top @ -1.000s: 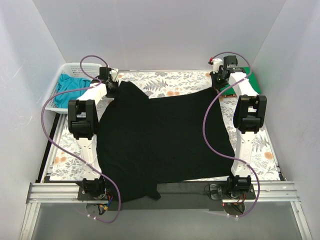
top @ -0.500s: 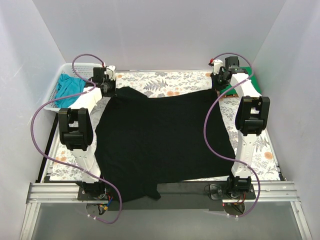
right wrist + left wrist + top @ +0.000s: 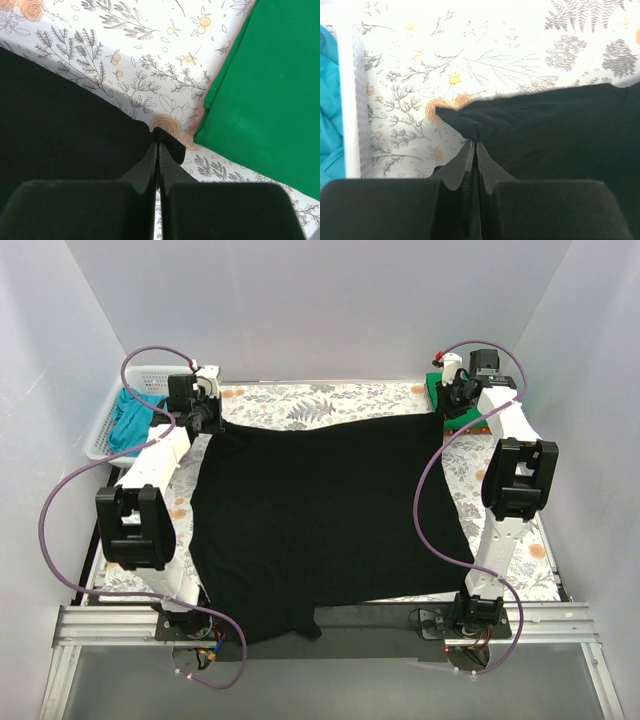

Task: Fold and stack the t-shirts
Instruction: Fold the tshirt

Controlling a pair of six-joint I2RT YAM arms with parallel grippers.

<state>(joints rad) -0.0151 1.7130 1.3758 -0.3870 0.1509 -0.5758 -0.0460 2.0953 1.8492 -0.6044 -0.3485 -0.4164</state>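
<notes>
Right pincer [image 3: 157, 140] pinches black t-shirt [image 3: 60, 115] corner; green t-shirt [image 3: 270, 85] beside.

black t-shirt [image 3: 320, 510] matt soft cloth; green t-shirt [image 3: 270, 75] smooth cloth; basket [image 3: 351, 100] white plastic mesh

The green t-shirt [image 3: 270, 90] is cut off rightward.

Both arms extend toward the top of the frame. The left hand [image 3: 206, 420] sits upper left and the right hand [image 3: 447, 412] upper right. Fingers are pressed together, each pinching a corner of the black t-shirt [image 3: 320, 510].
</notes>
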